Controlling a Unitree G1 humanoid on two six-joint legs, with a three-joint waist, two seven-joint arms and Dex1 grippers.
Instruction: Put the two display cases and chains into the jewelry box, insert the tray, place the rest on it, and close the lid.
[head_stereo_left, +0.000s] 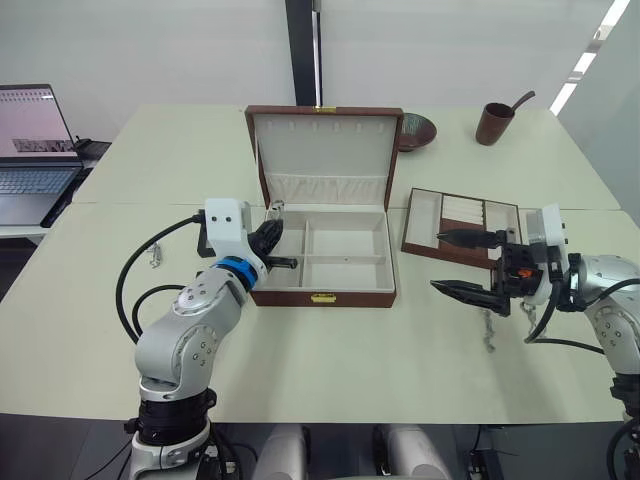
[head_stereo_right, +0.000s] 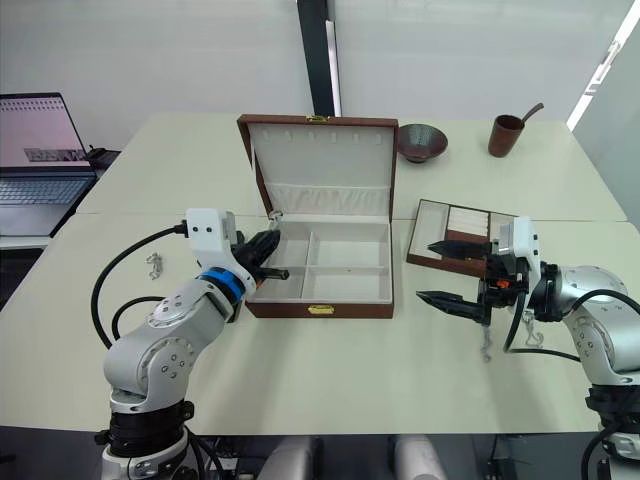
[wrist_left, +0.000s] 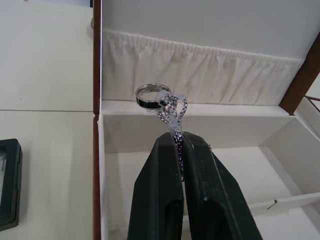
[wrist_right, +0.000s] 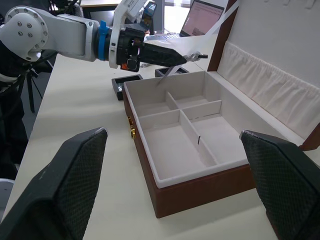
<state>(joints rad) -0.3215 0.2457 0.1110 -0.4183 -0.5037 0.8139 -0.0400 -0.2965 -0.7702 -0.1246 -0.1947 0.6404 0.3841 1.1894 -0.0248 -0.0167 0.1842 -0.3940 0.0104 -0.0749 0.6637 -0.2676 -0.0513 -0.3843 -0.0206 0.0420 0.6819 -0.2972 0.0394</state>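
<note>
The left gripper (wrist_left: 179, 145) is clamped on a ringed chain (wrist_left: 167, 106) over the open, empty jewelry box (head_stereo_left: 322, 296). The right gripper (head_stereo_left: 468, 262) gapes empty, the tray (head_stereo_left: 460, 226) just beyond. Nearly everything remains.

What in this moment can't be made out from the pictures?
- Display cases: mostly hidden behind the left arm in the left eye and right eye views; one is cut off by the frame edge in the left wrist view.
- Chain: its lower length is hidden between the left gripper fingers.
</note>
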